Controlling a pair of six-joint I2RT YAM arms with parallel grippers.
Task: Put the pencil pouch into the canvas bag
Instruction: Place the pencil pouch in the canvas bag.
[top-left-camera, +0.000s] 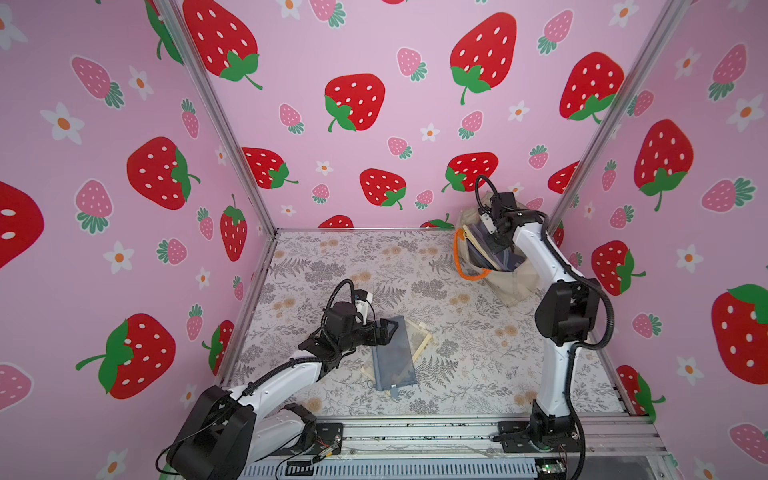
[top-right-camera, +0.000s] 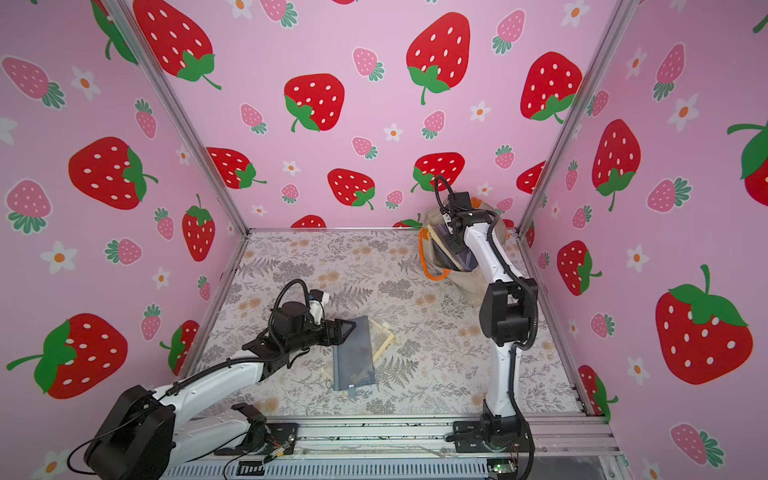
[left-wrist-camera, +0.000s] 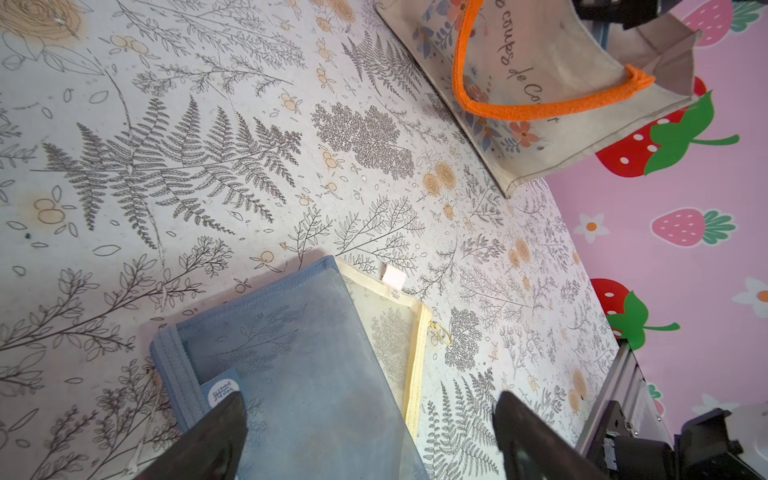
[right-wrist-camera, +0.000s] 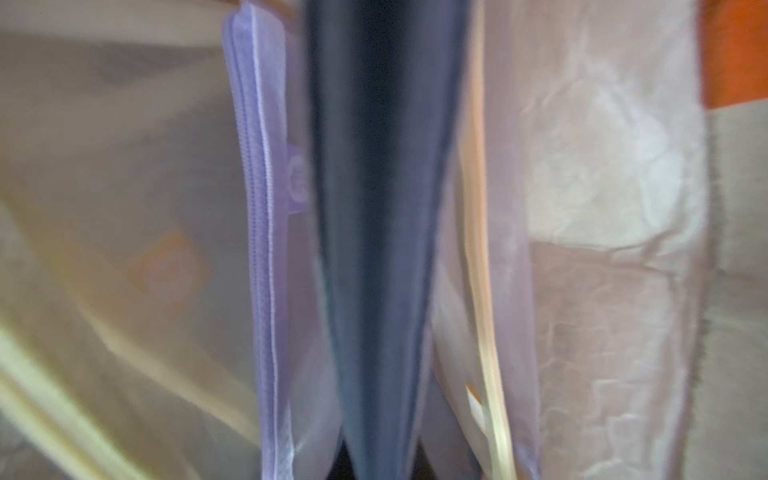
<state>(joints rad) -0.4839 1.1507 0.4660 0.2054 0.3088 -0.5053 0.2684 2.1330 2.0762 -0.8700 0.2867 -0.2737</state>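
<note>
Right gripper (top-left-camera: 498, 247): pressed together on a dark navy fabric pencil pouch (right-wrist-camera: 382, 208), inside the cream canvas bag with orange handles (top-left-camera: 517, 286).
Left gripper (left-wrist-camera: 368, 403): spread above a blue-grey mesh pouch (top-left-camera: 392, 353) lying on the floral surface (top-left-camera: 478, 353).
Release risk: the navy pouch might have wedged against neighbouring pouches.
Withdrawal risk: the arm could have dragged or toppled the soft bag.

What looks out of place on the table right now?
Nothing damaged or spilled. One oddity: the blue pouch lies skewed on top of the yellow-trimmed pouch, under the open left gripper, so a grab might catch both. The right gripper is shut on a dark pouch inside the canvas bag.
</note>
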